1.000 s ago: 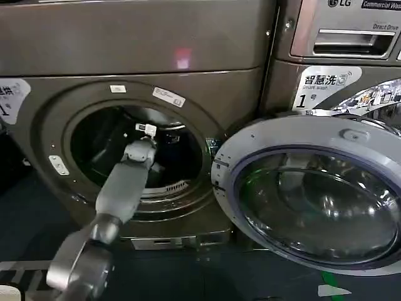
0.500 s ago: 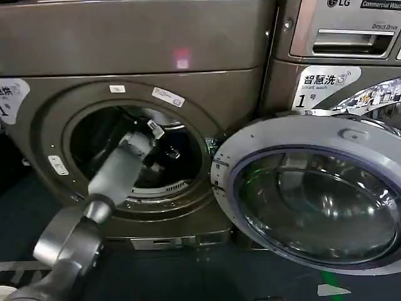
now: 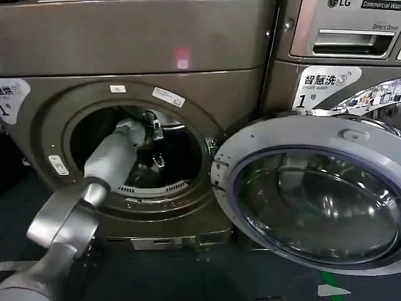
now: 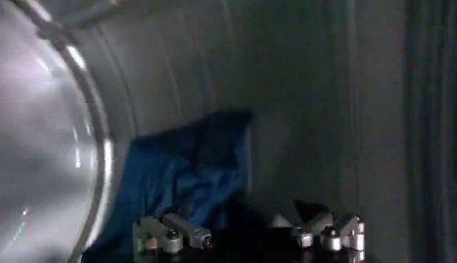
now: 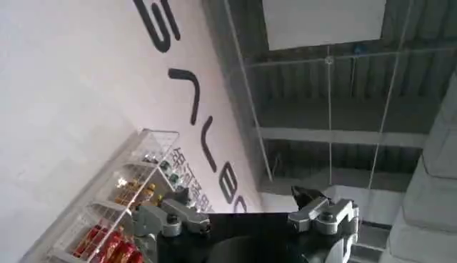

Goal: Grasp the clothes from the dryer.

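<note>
Since a second ago the left arm has swung its elbow outward and pushed deeper, so the left tool (image 3: 155, 141) now sits well inside the dryer (image 3: 135, 147) mouth instead of hanging at the rim. Its fingers stand spread apart with nothing between them, as the left wrist view shows, which fits a reach that has not yet met its target. Straight ahead of that tool, a little beyond its fingertips, lies the clothes (image 4: 187, 171): a dark blue crumpled heap slumped against the drum wall where the curved side meets the back. It rests there loosely, folds bunched upward, so a pinch on the raised part looks the easiest hold. The tool is near the cloth but I judge it apart from it, with more advance needed before closing. Off to the tool's right the door (image 3: 313, 194) hangs swung fully open, leaving the arm a free path in. The right tool (image 5: 246, 214) is parked away from the machine, pointing up toward the ceiling, fingers apart and empty.
</note>
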`<state>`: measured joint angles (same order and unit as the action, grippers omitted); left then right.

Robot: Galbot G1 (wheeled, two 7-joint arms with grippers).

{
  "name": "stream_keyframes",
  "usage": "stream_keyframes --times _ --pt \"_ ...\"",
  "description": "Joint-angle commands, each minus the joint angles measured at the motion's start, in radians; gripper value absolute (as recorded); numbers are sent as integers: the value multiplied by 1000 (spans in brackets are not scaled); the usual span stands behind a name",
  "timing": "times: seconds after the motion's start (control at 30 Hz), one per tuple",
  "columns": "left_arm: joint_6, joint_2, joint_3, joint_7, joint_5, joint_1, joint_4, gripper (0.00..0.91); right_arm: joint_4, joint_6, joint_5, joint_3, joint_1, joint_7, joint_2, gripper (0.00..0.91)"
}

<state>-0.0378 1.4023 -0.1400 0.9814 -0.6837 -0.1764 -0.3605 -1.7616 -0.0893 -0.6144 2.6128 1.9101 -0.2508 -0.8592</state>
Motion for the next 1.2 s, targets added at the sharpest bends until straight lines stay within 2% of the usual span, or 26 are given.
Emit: stream_keyframes --times 0.03,0.23,0.97,1.0,1.03,1.07,1.13,1.2 --pt "36 -2 -50 118 -203 -28 33 907 2 -1 9 1 0 -1 1 907" --pt "64 3 -71 143 -239 -50 39 907 0 -1 13 -3 -7 -2 -1 907" --pt "31 3 -33 79 -208 14 76 907 -6 2 18 -11 -11 -3 -11 907" --pt "30 5 -34 79 -208 14 76 762 -5 2 18 -10 -10 -3 -11 907" --pt "30 6 -34 80 -208 14 76 512 -3 3 18 -9 -9 -3 -11 907" --pt "30 6 -34 80 -207 14 77 432 -1 4 18 -8 -9 -3 -11 907" --pt "31 8 -37 86 -209 15 81 148 2 4 18 -5 -7 -3 -10 907" --pt "33 9 -39 88 -210 15 82 114 3 4 18 -6 -7 -4 -9 907"
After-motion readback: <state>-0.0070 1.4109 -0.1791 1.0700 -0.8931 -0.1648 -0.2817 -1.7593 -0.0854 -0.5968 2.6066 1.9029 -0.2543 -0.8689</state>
